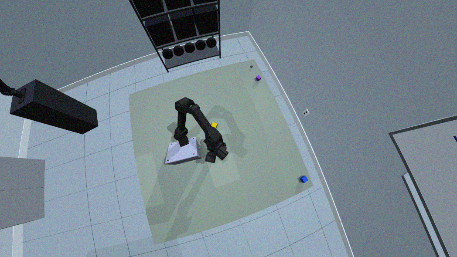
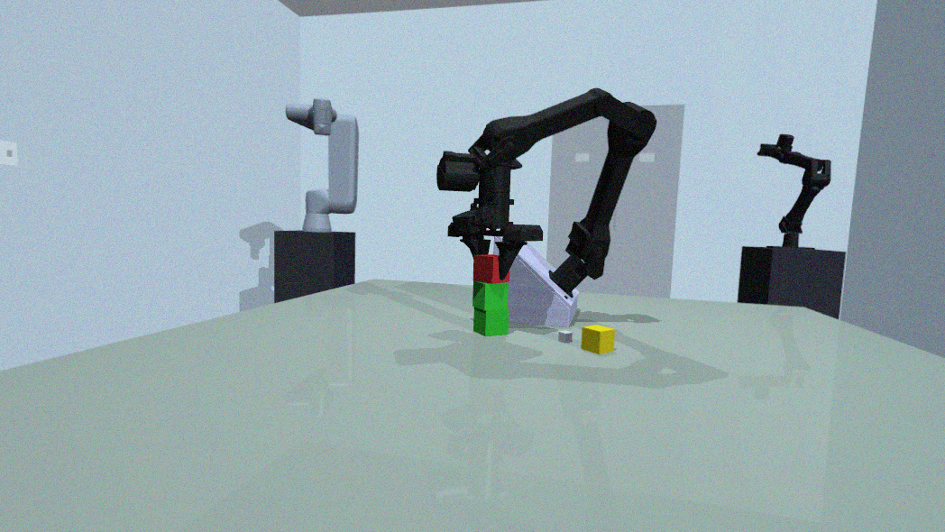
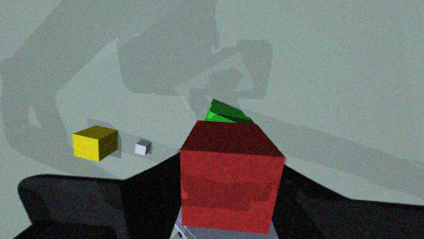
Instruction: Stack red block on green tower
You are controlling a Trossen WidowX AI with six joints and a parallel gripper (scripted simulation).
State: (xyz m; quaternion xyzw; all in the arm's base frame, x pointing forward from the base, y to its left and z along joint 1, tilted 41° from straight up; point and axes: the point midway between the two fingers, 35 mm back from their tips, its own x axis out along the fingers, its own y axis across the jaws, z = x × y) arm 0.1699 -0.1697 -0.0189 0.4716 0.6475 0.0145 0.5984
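The matte red cube block (image 2: 488, 267) sits squarely upright on the green tower (image 2: 490, 308) of two stacked matte cubes, its bottom face against the tower's top; being a cube it has no long axis, and its side faces run almost in line with the tower's in the exterior view. The black parallel-jaw gripper (image 2: 492, 252) points straight down and is clenched on the red block, one finger on each side. In the wrist view the red block (image 3: 230, 175) hides most of the tower (image 3: 226, 112), whose visible green corner looks turned relative to it. All blocks are plain, sharp-edged and smooth. A yellow cube (image 2: 597, 338) and a tiny grey cube (image 2: 564, 336) lie near the tower's right on the glossy pale green table top (image 2: 264, 409); the arm's slanted grey base (image 2: 538, 294) stands just behind
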